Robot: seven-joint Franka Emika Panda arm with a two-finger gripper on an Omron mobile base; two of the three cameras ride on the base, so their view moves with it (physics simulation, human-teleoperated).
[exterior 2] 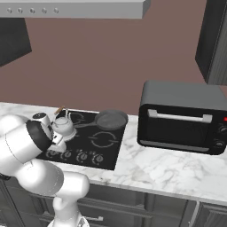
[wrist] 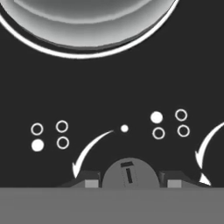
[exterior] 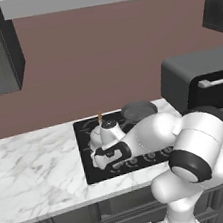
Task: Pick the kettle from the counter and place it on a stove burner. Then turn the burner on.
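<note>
Reaching low over the front of the black cooktop (exterior: 94,169) in the left base view, the white arm bends from a big elbow at lower right and stretches leftward, its dark-jointed wrist down near the row of knobs. The pincer (exterior: 96,158) points at the cooktop's front edge. The silver-grey kettle (exterior: 108,132) sits on the glass behind the hand, its thin tan stem upright. A dark frying pan (exterior: 138,110) lies on the rear right of the cooktop, and a dark toaster oven (exterior: 202,80) stands on the white marble counter (exterior: 36,170) to the right.

In the right base view the arm's bulky white links fill the lower left and the wrist reaches forward to the cooktop's (exterior 2: 111,153) near left part. The kettle (exterior 2: 63,126) stands just beyond the hand, on the left side of the glass, with the frying pan (exterior 2: 111,119) behind and to its right. Knobs (exterior 2: 82,156) line the front edge, and the toaster oven (exterior 2: 181,117) is well apart on the counter (exterior 2: 177,173).

In the hand view the camera looks nearly straight at the glass. A round grey knob (wrist: 129,173) sits between the two dark fingertips (wrist: 91,181), which stand on either side of it; the pincer (wrist: 129,181) is partly closed around the knob, though I cannot tell whether the pads press it. The kettle's (wrist: 87,22) rounded base lies inside the white ring of the stove burner (wrist: 52,51) at the top.
</note>
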